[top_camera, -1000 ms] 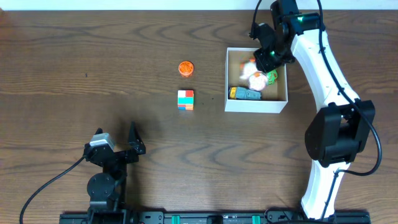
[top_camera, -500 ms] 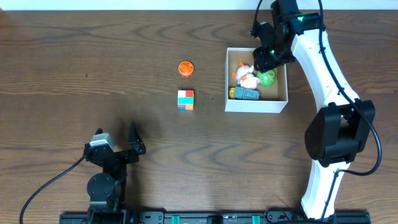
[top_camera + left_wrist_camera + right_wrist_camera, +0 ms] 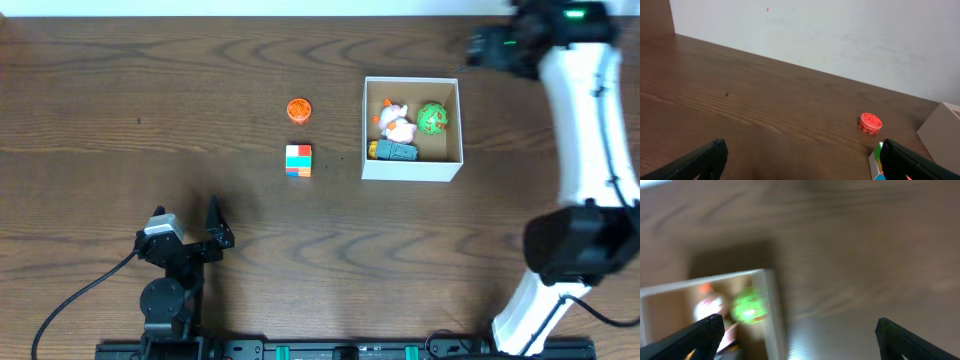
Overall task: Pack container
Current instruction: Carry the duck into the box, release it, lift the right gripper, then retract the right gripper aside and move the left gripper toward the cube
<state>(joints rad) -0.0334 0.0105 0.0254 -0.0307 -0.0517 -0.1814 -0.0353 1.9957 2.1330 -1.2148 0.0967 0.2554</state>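
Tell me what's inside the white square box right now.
Inside the white-walled square cardboard container lie three toys: a green ball, a white and pink figure and a grey-blue oblong toy with a yellow end. Anything beneath them is covered.

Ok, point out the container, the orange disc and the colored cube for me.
container (image 3: 412,171): overhead view, on its near white wall.
orange disc (image 3: 298,108): overhead view, on its top face.
colored cube (image 3: 298,160): overhead view, on its top face.

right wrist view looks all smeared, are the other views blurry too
Right wrist: smeared throughout, the container and green ball are only soft blobs. Overhead: sharp except the top of the right arm, which is blurred. Left wrist: sharp, the orange disc crisp.
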